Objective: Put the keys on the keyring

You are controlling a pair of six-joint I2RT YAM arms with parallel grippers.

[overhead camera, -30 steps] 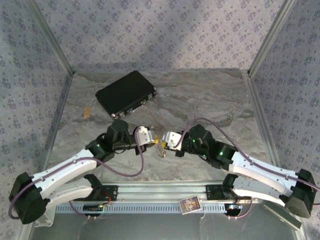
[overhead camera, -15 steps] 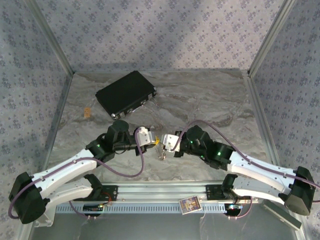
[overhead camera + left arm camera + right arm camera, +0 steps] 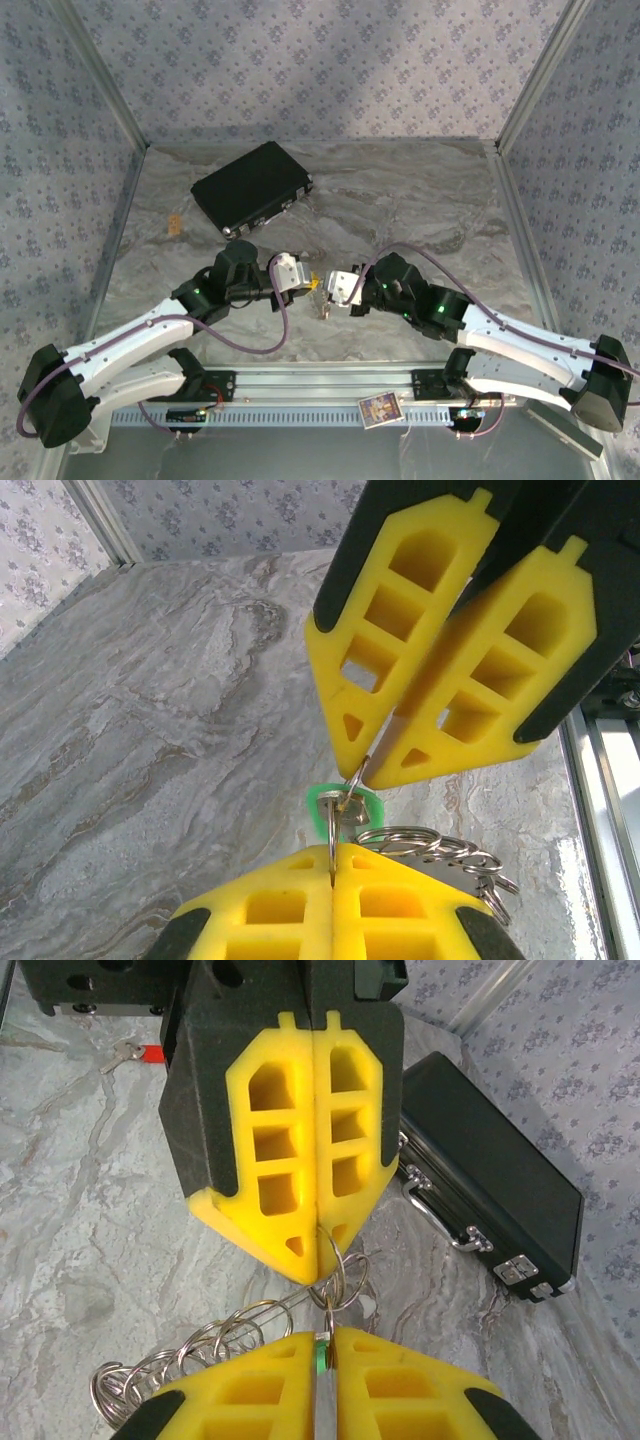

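Well above the table's near middle, my two grippers meet tip to tip. My left gripper (image 3: 308,284) (image 3: 333,858) is shut on a thin loop of the silver keyring (image 3: 332,825) (image 3: 345,1265). The keyring's chain of small rings (image 3: 445,848) (image 3: 190,1355) hangs off to the side. My right gripper (image 3: 332,288) (image 3: 325,1345) is closing beside a green-headed key (image 3: 345,802) (image 3: 321,1353), which sits right against the held loop. A red-headed key (image 3: 140,1055) lies flat on the table beyond the left gripper.
A flat black box (image 3: 252,187) (image 3: 490,1185) with metal latches lies at the back left. A small tan scrap (image 3: 176,225) sits by the left wall. A printed card (image 3: 380,409) rests on the front rail. Patterned walls close in three sides.
My right gripper's jaws have narrowed beside the green key. The left arm and the keyring have stayed put.
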